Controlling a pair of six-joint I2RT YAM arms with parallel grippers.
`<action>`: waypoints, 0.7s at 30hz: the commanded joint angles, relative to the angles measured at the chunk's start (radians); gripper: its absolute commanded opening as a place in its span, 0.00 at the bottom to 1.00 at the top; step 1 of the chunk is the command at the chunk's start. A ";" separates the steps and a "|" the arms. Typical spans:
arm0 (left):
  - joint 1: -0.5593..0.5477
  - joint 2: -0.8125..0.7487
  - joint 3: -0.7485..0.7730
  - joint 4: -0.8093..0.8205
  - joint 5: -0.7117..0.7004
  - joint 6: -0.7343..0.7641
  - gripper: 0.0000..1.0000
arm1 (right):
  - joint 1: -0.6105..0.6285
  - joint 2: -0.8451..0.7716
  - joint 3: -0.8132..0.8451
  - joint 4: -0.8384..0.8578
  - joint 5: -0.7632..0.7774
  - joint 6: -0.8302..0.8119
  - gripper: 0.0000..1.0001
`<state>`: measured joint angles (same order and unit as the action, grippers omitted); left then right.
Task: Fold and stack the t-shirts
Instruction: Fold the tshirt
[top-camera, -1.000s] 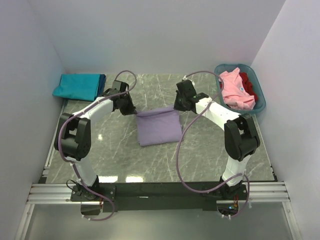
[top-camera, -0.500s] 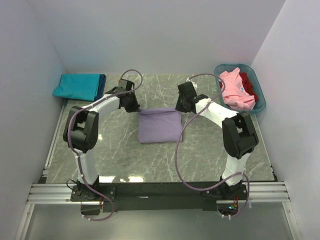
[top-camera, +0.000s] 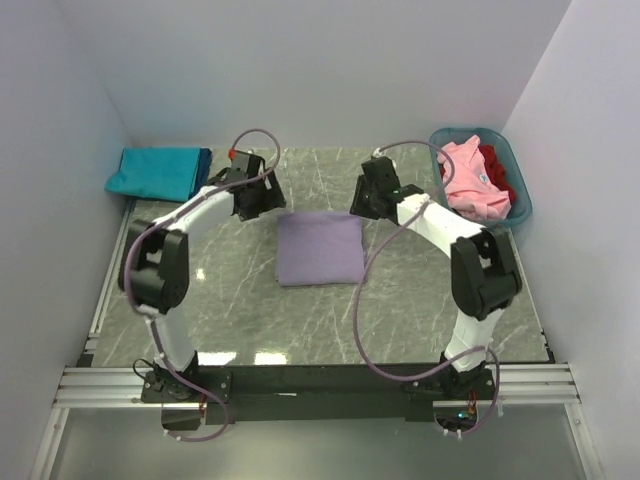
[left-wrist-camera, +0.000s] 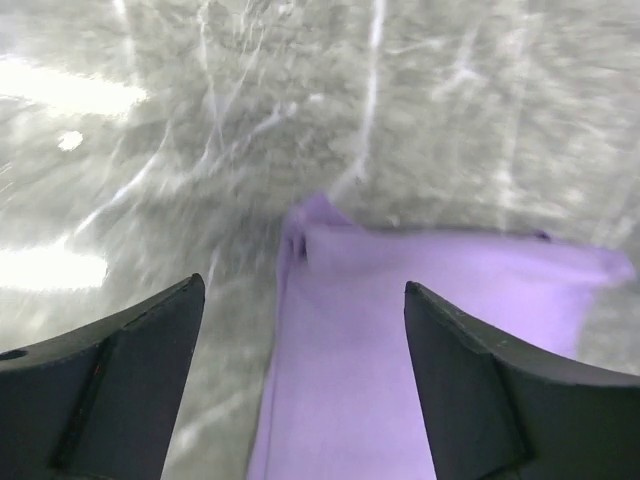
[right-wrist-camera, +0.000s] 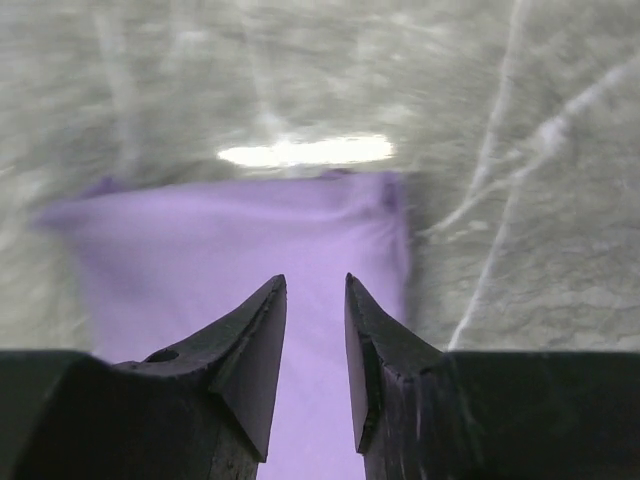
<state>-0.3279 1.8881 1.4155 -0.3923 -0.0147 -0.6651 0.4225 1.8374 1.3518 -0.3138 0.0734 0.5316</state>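
The top camera looks down over the table (top-camera: 420, 300); both wrist cameras closely face the lavender t-shirt (top-camera: 320, 248).

Lavender t-shirt (top-camera: 319, 249) folded into a rough square, flat on the grey marble desk (top-camera: 420, 300), mid-desk. Left pincer (top-camera: 264, 197) just off its far-left corner, right pincer (top-camera: 364, 203) just off its far-right corner; jaw opening not readable from above. Folded teal t-shirt (top-camera: 152, 172) at the far-left desk edge, a dark blue t-shirt (top-camera: 205, 164) edge showing at its right side. Blue basket (top-camera: 521, 205) far right, holding a crumpled pink t-shirt (top-camera: 468, 182) and a red t-shirt (top-camera: 497, 171).
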 joint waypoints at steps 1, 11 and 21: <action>-0.031 -0.187 -0.068 0.027 -0.044 0.018 0.86 | -0.005 -0.156 -0.069 0.113 -0.198 -0.071 0.38; -0.066 -0.134 -0.167 0.299 0.217 0.048 0.71 | -0.030 0.021 -0.050 0.341 -0.668 -0.068 0.39; -0.005 0.267 0.112 0.307 0.340 0.050 0.66 | -0.169 0.328 0.070 0.504 -0.823 0.068 0.39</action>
<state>-0.3542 2.0911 1.4303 -0.1184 0.2604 -0.6319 0.2981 2.1334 1.3624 0.0761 -0.6769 0.5385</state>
